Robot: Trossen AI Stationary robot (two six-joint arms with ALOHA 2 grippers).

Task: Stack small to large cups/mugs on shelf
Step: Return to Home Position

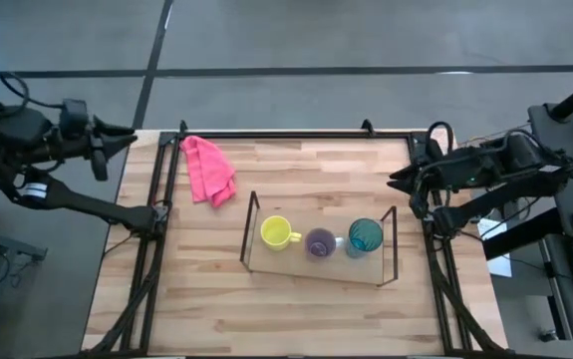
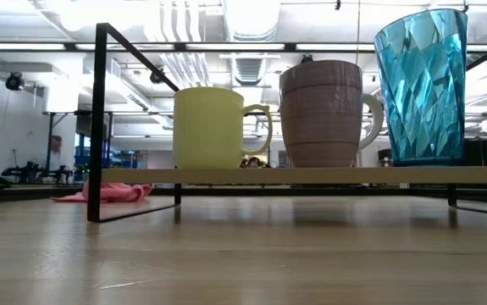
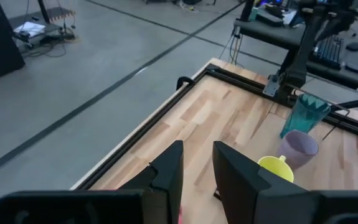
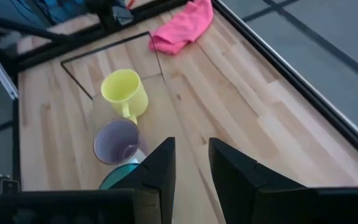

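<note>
Overhead camera stares straight down, taking in the whole tabletop (image 1: 296,299). The low one sits at tabletop level, tight against the shelf (image 2: 311,175), facing the room. Both wrist cameras look down and inward from opposite sides, and all four catch the yellow mug (image 1: 275,232).

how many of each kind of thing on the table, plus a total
handled mugs: 2, the yellow mug and the purple mug
tumblers: 1, the teal tumbler
racks: 1, the shelf
cloths: 1, the pink cloth
total: 5
</note>
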